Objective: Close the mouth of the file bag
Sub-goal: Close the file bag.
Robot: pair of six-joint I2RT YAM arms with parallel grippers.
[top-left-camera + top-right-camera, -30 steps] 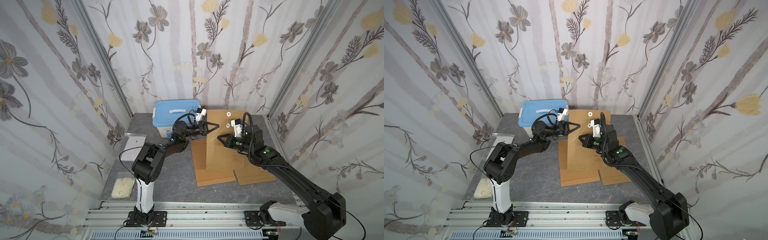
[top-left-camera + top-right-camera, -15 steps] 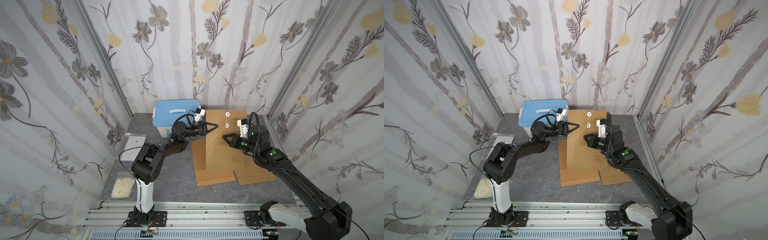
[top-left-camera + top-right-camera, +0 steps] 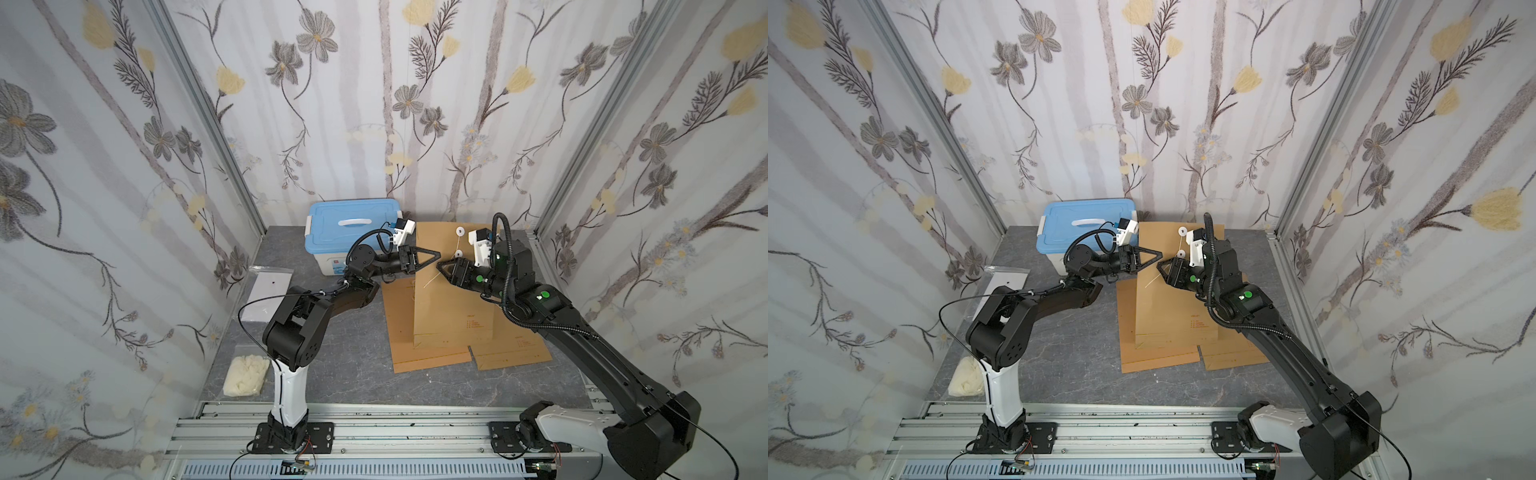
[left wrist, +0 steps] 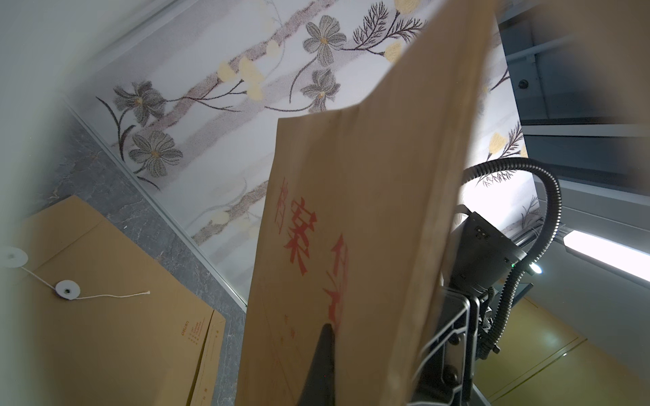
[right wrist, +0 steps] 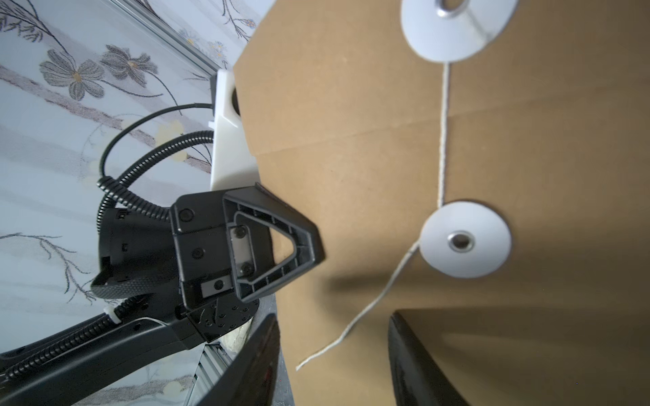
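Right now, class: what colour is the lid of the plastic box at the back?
The lid is light blue; it shows best in a top view.

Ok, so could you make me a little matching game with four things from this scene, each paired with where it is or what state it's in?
Things
1. left gripper
2. right gripper
3. string
4. storage box

Places and states
A. blue lid, at the back of the table
B. open, close to the string's free end
C. shut on the edge of the raised file bag
D. free end trails loose from the lower white disc

Pairs: 1-C, 2-B, 3-D, 4-A
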